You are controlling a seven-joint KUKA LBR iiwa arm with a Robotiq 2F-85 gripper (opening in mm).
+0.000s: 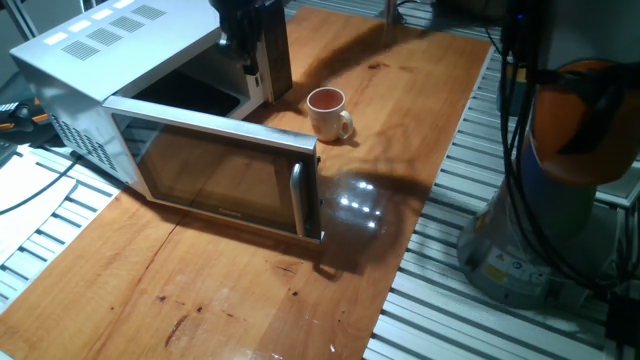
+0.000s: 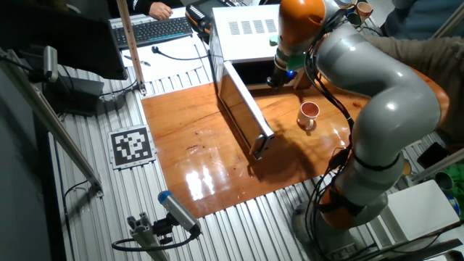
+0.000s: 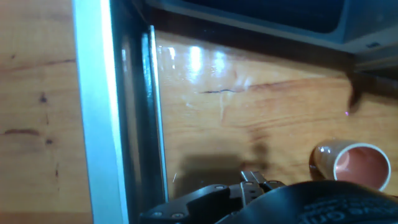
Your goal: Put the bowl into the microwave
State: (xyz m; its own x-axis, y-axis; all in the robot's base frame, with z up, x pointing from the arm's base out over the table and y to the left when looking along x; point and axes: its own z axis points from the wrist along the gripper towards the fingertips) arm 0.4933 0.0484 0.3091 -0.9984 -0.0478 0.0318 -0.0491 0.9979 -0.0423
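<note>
Looking across your table [image 1: 420,130], you see the bowl [image 1: 328,112] standing upright on the bare wood, its reddish inside facing up and its small handle turned toward the right in one fixed view. It sits just beside the microwave [image 1: 110,70], near the free end of the swung-open door [image 1: 225,175], not touching it. The door stands wide open, its dark glass toward the near side and its vertical bar handle [image 1: 298,198] at the right end. Behind the door the dark cavity is exposed.

Your arm [image 2: 377,94] reaches over from the right, and its dark hand hangs at the mouth of the cavity, far from the bowl's rim and holding nothing that you can see. The pincer [image 1: 243,45] is mostly lost against the dark opening, but its fingers are pressed together.

In the hand view the bowl [image 3: 351,167] appears at the lower right, with the door's edge [image 3: 102,106] running down the left.

A keyboard [image 2: 156,29] lies beyond the far end of the table
</note>
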